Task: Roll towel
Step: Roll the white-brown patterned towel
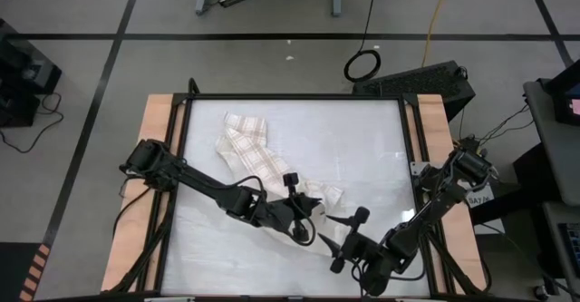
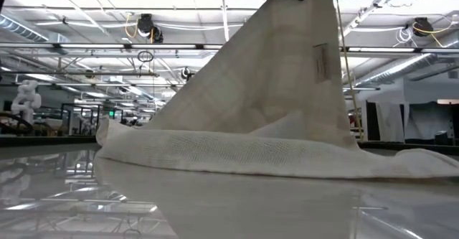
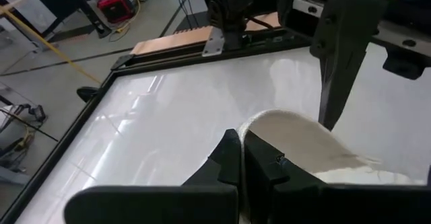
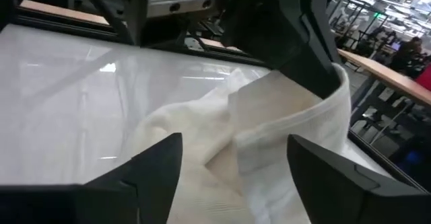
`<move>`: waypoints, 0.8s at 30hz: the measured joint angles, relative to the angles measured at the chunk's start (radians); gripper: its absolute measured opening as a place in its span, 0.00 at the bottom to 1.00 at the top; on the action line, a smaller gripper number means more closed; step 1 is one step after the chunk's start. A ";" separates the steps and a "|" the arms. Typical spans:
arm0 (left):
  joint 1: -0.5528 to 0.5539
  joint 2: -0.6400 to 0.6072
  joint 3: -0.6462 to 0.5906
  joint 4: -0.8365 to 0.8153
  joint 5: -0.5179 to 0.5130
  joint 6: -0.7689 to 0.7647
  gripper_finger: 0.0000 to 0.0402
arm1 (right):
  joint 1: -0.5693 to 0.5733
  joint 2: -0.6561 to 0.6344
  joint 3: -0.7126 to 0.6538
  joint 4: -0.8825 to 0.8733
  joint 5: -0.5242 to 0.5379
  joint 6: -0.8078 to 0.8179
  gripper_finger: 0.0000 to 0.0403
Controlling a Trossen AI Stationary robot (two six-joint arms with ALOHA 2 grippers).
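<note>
**Q:** Item one, the towel. Where is it?

**A:** The towel (image 1: 249, 152) lies on the table (image 1: 362, 139), running diagonally from the far left part toward the near middle. From above it reads as a crumpled plaid strip. The near end is lifted off the surface.

**Q:** Item two, your left gripper?

**A:** My left gripper (image 1: 304, 213) is over the near middle of the table, clamped tight on the towel's near end. My left wrist camera shows the two fingers (image 3: 232, 160) pressed together with a fold of cloth (image 3: 296, 140) pinched between them. The overhead view cannot show that pinch.

**Q:** Item three, right gripper?

**A:** My right gripper (image 1: 349, 234) sits just beside the left one, at the near edge. Its fingers (image 4: 151, 163) stand spread apart, holding nothing. The towel's raised fold (image 4: 283, 126) lies between and beyond them, not touched by either as far as I can see.

**Q:** What does the table-level camera add?

**A:** It shows the towel (image 2: 265, 117) pulled up into a tall peak to the picture's top, where a dark gripper meets it; the rest lies in a low ridge along the table. A small sewn tag (image 2: 320, 63) hangs on the lifted part, seen clearly only here.

**Q:** Any writing?

**A:** The tag is too small to read. A sticker on the right arm's base (image 1: 478, 196) is equally illegible.
</note>
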 joint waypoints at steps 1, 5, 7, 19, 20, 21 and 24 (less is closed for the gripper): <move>0.000 0.000 0.000 -0.001 0.000 0.004 0.01 | -0.002 0.000 0.000 -0.003 0.004 0.000 0.60; 0.001 0.000 0.000 0.000 -0.003 0.011 0.01 | -0.009 0.000 0.000 -0.008 0.043 -0.003 0.46; 0.001 0.000 0.000 0.000 -0.005 0.012 0.01 | -0.011 0.000 0.000 -0.009 0.049 -0.003 0.39; 0.001 0.000 0.000 0.003 -0.012 0.016 0.01 | -0.010 0.000 0.000 -0.019 0.049 0.000 0.01; 0.001 0.000 0.000 0.002 -0.012 0.023 0.01 | -0.008 0.000 0.000 -0.020 0.048 -0.003 0.01; 0.001 0.000 0.000 0.000 -0.012 0.032 0.01 | -0.006 0.000 0.000 -0.022 0.048 -0.003 0.01; 0.001 0.000 0.000 -0.006 -0.012 0.046 0.01 | 0.001 0.000 0.000 -0.025 0.021 -0.004 0.01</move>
